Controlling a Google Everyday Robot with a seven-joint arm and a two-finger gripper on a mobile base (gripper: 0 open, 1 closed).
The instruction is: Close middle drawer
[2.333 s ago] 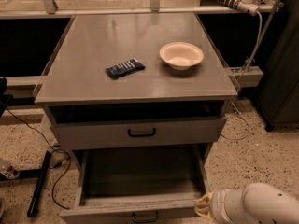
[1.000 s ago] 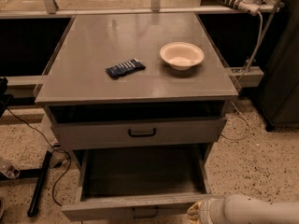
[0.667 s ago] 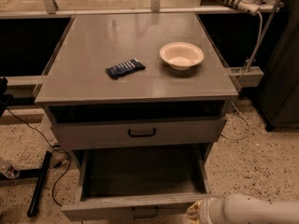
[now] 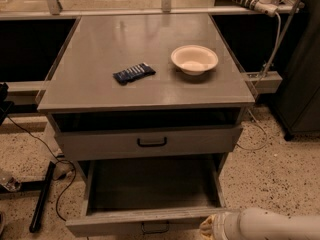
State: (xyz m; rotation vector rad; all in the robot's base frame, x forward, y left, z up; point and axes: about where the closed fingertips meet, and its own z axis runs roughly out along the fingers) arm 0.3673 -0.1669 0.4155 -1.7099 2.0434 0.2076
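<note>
The middle drawer is pulled far out below the grey cabinet top. It is a wide, empty grey box; its flat front lies along the bottom edge of the view, with a black bar handle fully in view. My gripper comes in from the bottom right on a white arm. Its yellowish end is against the right end of the drawer front.
A shorter drawer with a black handle sits above, slightly out. On the cabinet top lie a dark blue packet and a cream bowl. Cables and a black bar lie on the floor at the left.
My arm has moved down, staying at the drawer front's right end. The drawer front looks slightly farther in.
</note>
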